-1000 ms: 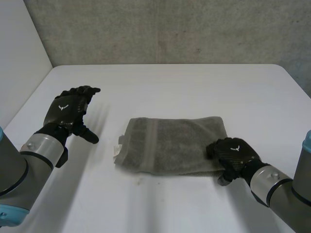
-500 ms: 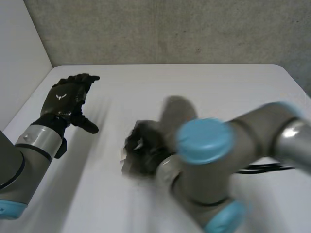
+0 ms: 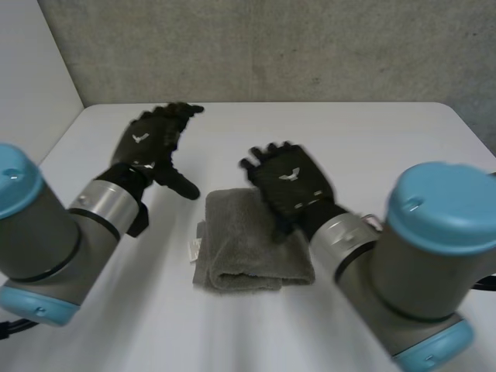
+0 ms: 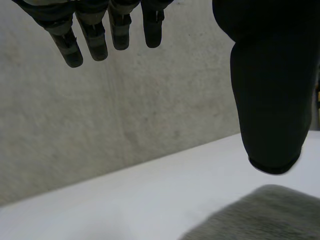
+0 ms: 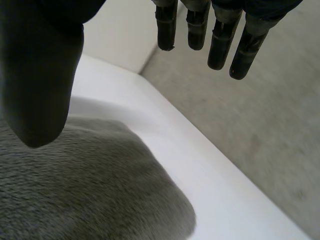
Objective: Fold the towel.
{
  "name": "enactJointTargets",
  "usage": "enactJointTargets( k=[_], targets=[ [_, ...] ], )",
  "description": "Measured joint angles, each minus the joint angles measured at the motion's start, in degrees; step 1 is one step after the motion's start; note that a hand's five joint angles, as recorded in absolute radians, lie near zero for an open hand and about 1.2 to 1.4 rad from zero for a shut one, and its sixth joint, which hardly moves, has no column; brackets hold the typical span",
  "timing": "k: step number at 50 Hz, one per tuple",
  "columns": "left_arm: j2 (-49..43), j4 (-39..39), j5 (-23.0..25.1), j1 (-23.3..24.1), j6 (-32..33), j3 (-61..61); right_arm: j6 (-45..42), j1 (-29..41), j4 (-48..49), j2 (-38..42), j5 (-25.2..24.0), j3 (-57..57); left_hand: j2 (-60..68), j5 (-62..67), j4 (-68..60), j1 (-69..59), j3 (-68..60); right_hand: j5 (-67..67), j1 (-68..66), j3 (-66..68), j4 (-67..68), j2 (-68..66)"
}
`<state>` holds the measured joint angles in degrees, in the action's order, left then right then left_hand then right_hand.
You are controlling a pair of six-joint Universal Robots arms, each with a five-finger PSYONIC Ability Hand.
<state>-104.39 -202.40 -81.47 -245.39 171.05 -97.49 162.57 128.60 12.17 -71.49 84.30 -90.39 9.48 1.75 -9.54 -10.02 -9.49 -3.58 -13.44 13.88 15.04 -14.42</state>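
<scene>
Towel [image 3: 248, 244] lying folded on the white worktop [image 3: 372, 147] — neither robot hand grips it.
The grey towel sits doubled over near the worktop's middle. The right robot hand [image 3: 291, 186] is over its far-right part, fingers [image 5: 220, 40] straight and apart from the thumb, holding nothing. The left robot hand [image 3: 147, 147] is to the towel's far left, fingers straight — also empty.

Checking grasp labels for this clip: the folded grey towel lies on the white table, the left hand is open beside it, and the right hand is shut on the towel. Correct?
Not quite. The right hand is open, with its fingers straight and not curled round the towel, as the right wrist view shows. The rest of the statement stands.
</scene>
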Motion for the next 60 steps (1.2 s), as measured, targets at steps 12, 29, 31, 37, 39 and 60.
enactJointTargets(
  k=[12,29,31,37,39,60],
  targets=[
    [-11.8,7.7,-4.5,5.6,-5.4,4.2,9.8,-8.1,-7.6,4.6,-4.7,0.7,0.0,0.0,0.0,0.0,0.0,0.0,0.0,0.0,0.0,0.0],
    [-14.0,11.9,-9.3,8.7,-0.9,9.2,10.6,-7.4,-6.9,14.4,-4.4,6.7,0.0,0.0,0.0,0.0,0.0,0.0,0.0,0.0,0.0,0.0],
    [-11.5,14.0,-9.2,8.7,-0.2,11.3,10.8,-7.5,-7.6,11.7,-4.1,7.2,0.1,0.0,0.0,0.0,0.0,0.0,0.0,0.0,0.0,0.0],
    [-2.0,25.4,-10.1,7.6,0.6,20.1,11.3,-10.1,-9.8,-1.4,0.0,9.2,0.0,0.0,0.0,0.0,0.0,0.0,0.0,0.0,0.0,0.0],
    [1.6,30.4,-11.3,6.5,0.7,23.3,11.2,-12.2,-11.3,-7.0,2.9,10.3,0.0,0.0,0.0,0.0,0.0,0.0,0.0,0.0,0.0,0.0],
    [10.4,49.4,-14.4,-0.5,2.2,29.7,11.0,-21.5,-25.1,-16.7,5.7,15.2,0.0,0.0,0.0,0.0,0.0,0.0,0.0,0.0,0.0,0.0]
  ],
)
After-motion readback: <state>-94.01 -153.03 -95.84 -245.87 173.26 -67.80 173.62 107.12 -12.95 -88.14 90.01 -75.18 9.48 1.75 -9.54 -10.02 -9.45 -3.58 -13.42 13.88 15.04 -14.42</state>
